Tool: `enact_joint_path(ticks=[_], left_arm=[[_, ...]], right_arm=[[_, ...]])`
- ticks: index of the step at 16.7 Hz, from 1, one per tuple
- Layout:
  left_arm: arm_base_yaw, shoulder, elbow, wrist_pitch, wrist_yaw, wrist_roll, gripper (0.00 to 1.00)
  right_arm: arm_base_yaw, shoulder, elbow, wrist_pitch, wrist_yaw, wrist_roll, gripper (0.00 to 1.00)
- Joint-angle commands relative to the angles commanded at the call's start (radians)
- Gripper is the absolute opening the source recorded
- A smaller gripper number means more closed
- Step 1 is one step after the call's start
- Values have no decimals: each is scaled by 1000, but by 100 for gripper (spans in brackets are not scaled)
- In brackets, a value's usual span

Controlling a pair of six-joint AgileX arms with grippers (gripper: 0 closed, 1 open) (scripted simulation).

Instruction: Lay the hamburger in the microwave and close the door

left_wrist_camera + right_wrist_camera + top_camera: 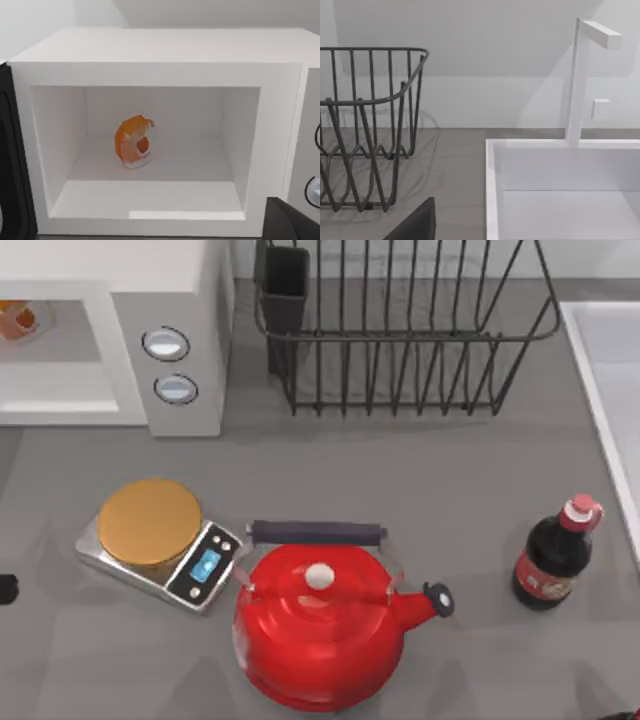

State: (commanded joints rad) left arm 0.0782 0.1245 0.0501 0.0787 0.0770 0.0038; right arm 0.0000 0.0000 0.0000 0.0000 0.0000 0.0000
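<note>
dark left gripper (292, 220) fingertip edges the left wrist view, spread undeterminable; hamburger (133, 141) rests tilted on the microwave (160, 50) cavity floor, already delivered; door (12, 165) stands open, awaiting closure.

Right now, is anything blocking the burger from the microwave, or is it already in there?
Nothing visible blocks it. The hamburger already sits on the floor of the microwave cavity, toward the back, and the opening in front of it is free. The door stands open at the cavity's side, so closing it is what remains.
</note>
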Motion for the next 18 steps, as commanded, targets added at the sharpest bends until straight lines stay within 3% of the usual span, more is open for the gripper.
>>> enact_joint_path(ticks=[4,10,14,18], left_arm=[[-96,-23,41,-65,-93,0,0],[-84,-10,51,-70,-86,7,0],[35,139,193,-152,-17,105,0],[233,454,441,-298,110,275,0]], right_arm=[[0,0,0,0,0,0,100],[0,0,0,0,0,0,100],[0,0,0,0,0,0,100],[0,0,0,0,0,0,100]])
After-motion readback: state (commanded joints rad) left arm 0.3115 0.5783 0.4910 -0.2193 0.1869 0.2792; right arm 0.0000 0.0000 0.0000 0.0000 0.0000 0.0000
